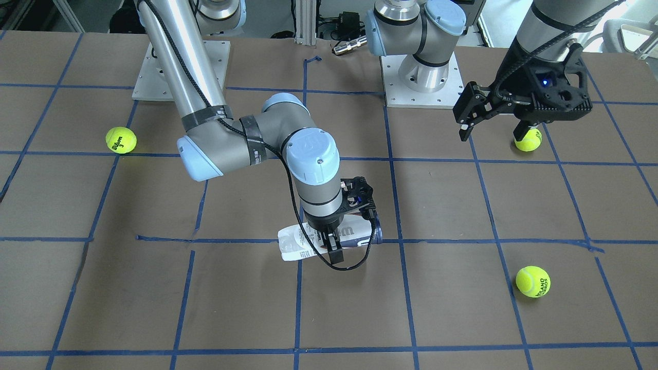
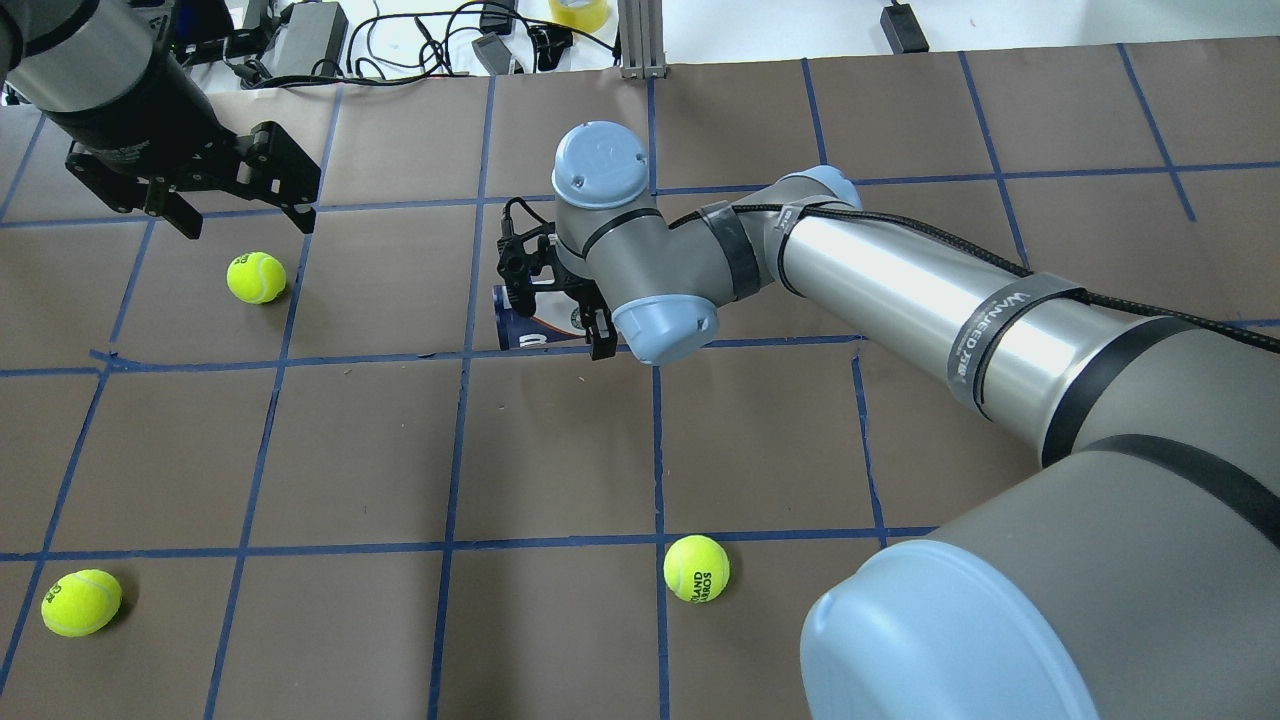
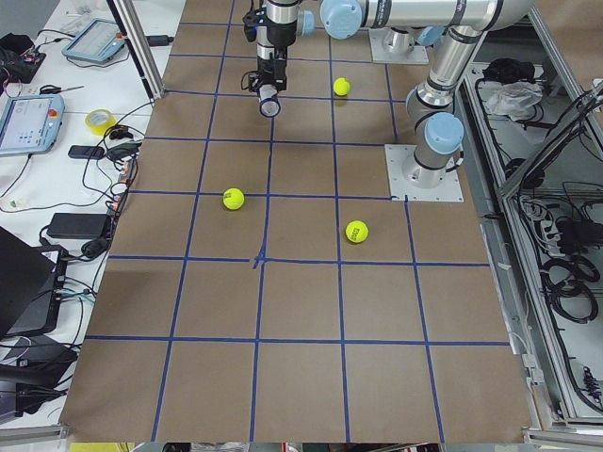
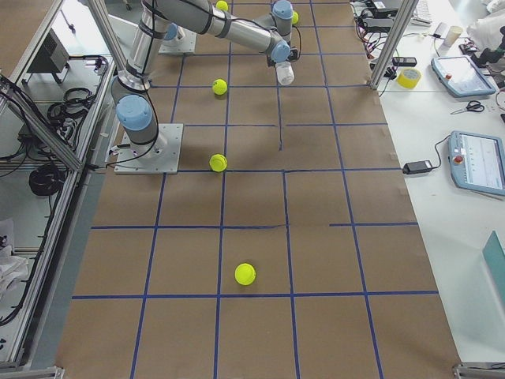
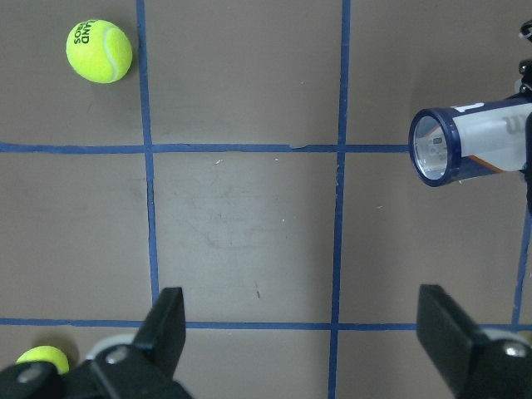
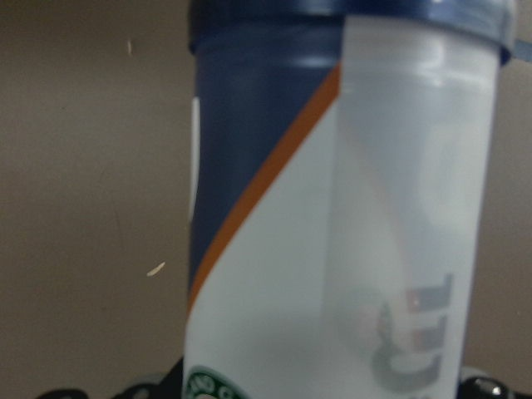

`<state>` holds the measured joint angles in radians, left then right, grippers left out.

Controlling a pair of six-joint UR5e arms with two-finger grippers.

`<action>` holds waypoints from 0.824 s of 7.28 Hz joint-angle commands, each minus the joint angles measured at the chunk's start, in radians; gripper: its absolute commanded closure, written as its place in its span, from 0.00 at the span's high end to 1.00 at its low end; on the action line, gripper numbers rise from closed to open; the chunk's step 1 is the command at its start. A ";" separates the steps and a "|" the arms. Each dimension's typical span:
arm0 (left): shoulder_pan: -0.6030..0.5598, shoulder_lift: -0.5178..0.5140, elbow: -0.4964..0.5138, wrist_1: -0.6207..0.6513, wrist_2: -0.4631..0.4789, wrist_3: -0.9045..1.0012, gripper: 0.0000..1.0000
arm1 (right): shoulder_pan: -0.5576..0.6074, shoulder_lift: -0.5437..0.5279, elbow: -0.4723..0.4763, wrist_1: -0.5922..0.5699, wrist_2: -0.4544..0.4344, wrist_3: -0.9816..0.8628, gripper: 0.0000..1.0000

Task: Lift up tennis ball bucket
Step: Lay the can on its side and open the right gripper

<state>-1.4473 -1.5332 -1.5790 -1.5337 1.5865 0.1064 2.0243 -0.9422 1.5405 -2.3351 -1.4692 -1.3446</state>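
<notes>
The tennis ball bucket [image 1: 300, 243] is a clear tube with a white and navy label and a navy rim. It lies horizontal near the table's middle, and I cannot tell whether it touches the table. My right gripper [image 1: 330, 240] comes down on it from above, with its fingers closed around the tube's middle. The tube fills the right wrist view [image 6: 349, 249]. My left gripper [image 1: 493, 132] is open and empty, well off to the side above a yellow ball [image 1: 528, 140]. The left wrist view shows the tube's open end [image 5: 465, 145].
Five yellow-green tennis balls lie loose on the brown gridded table: one under my left gripper [image 2: 256, 277], one near the robot's side on its left [image 2: 81, 602], one near the middle [image 2: 696, 568], two on the robot's right. Cables and devices lie beyond the far edge [image 2: 400, 40].
</notes>
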 commanded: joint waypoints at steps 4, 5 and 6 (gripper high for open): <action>-0.004 0.001 -0.004 0.000 -0.002 0.001 1.00 | -0.030 -0.083 0.012 0.092 -0.026 0.039 1.00; -0.004 -0.001 -0.004 0.000 -0.003 0.001 1.00 | -0.080 -0.171 -0.006 0.206 0.009 0.054 1.00; -0.010 -0.002 -0.007 0.000 -0.005 -0.001 1.00 | -0.148 -0.238 -0.023 0.356 0.023 0.053 1.00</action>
<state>-1.4526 -1.5337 -1.5837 -1.5340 1.5833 0.1069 1.9473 -1.0917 1.5371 -2.1403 -1.4695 -1.2967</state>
